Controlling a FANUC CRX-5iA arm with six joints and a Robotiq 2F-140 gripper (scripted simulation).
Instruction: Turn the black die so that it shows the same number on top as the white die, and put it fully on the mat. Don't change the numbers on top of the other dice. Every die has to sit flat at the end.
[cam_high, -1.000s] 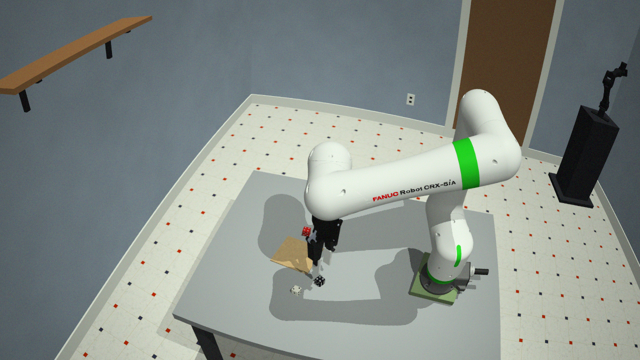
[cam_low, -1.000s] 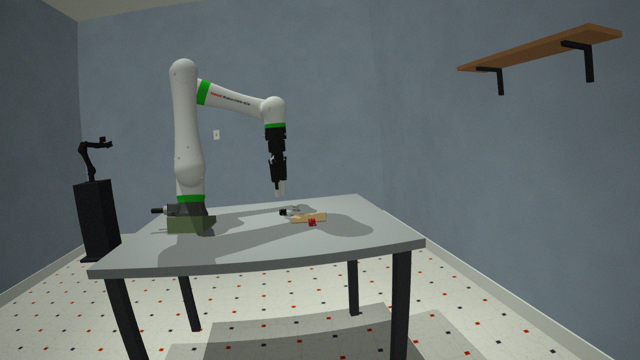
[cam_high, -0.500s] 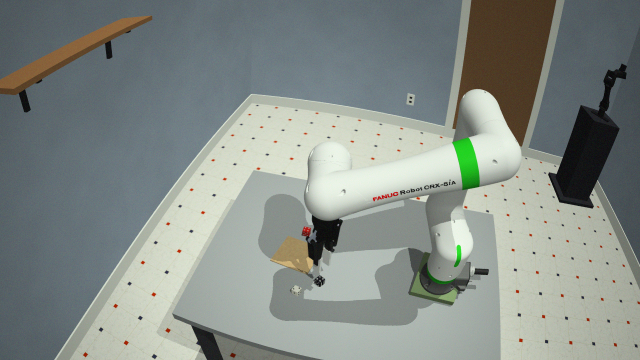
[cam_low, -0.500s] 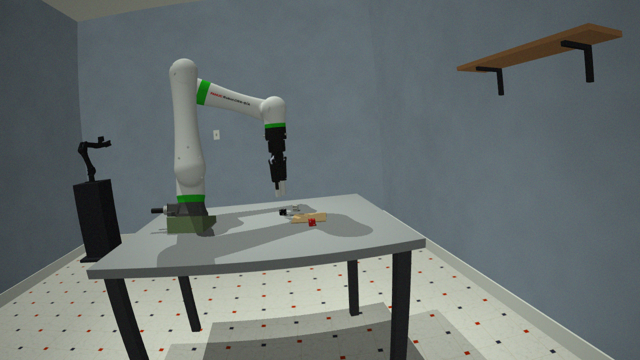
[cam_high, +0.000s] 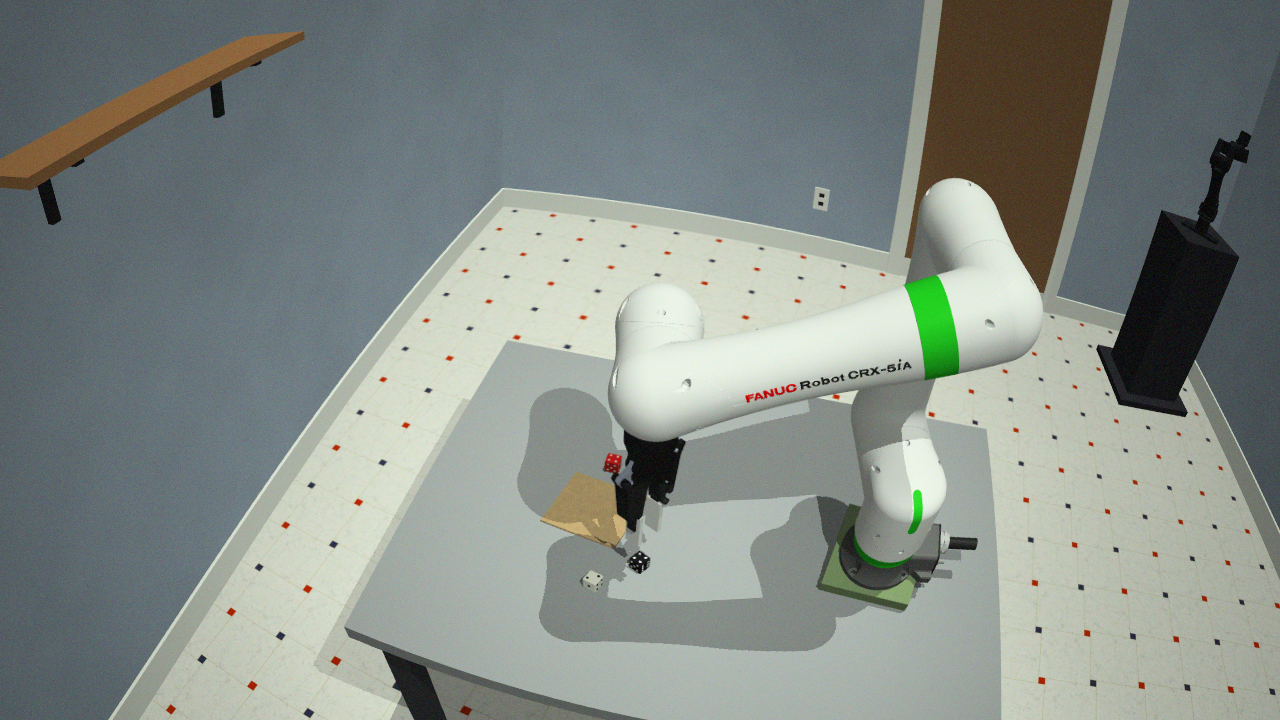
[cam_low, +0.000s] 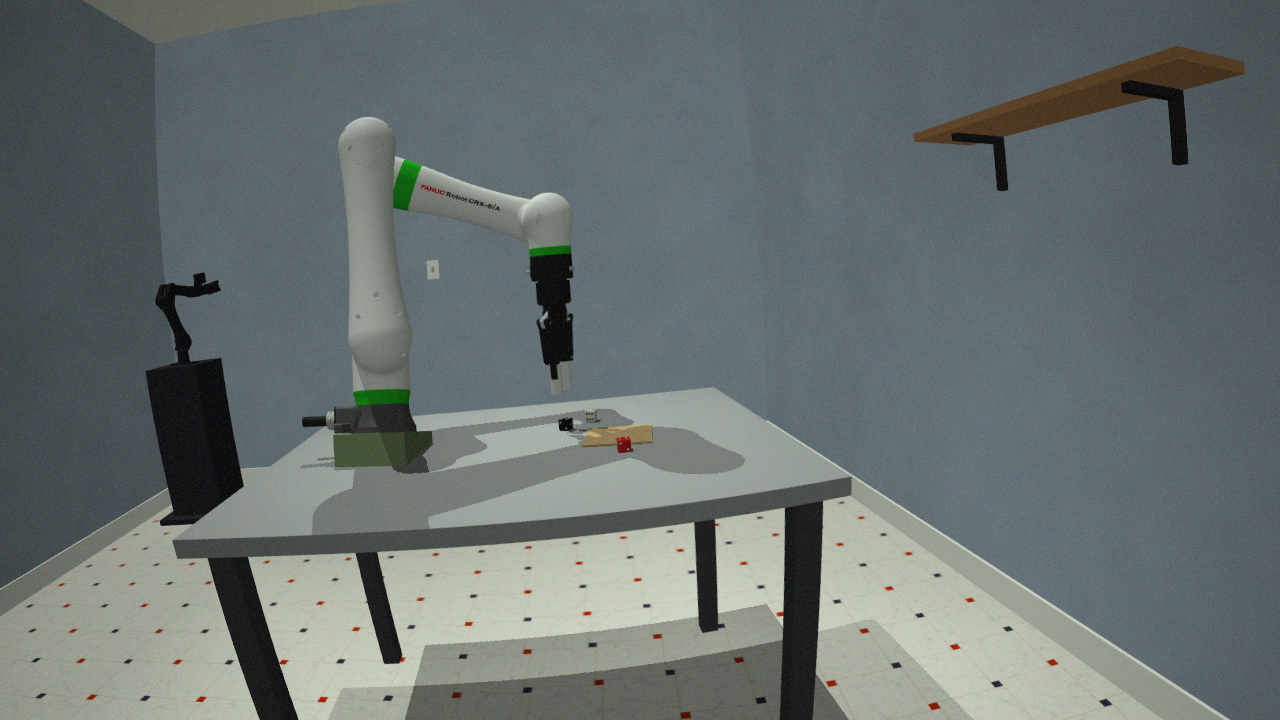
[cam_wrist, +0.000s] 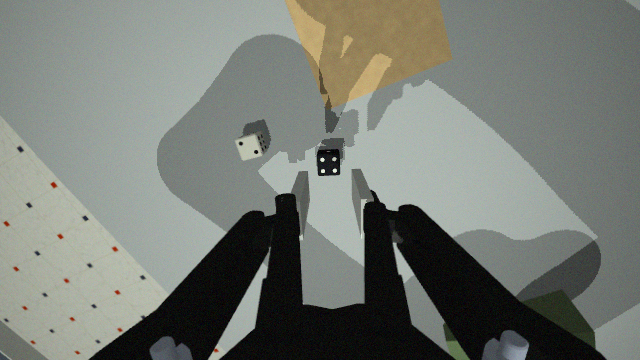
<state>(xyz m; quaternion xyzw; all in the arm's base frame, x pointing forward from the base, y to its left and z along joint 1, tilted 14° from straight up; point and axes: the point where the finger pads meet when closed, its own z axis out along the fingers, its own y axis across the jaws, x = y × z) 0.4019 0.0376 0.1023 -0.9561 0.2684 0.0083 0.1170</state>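
plain test room: grey table (cam_low: 501, 501), tiled floor (cam_low: 134, 644), wall shelf (cam_low: 1074, 94)

Black die (cam_wrist: 328, 162), white die (cam_wrist: 250, 146), tan mat (cam_wrist: 380, 45).

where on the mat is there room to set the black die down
Most of the mat shows bare tan. The red die sits just off its far edge, and the claw hangs over the near edge, partly closed and holding nothing. The black die and white die crowd the table just off that edge.
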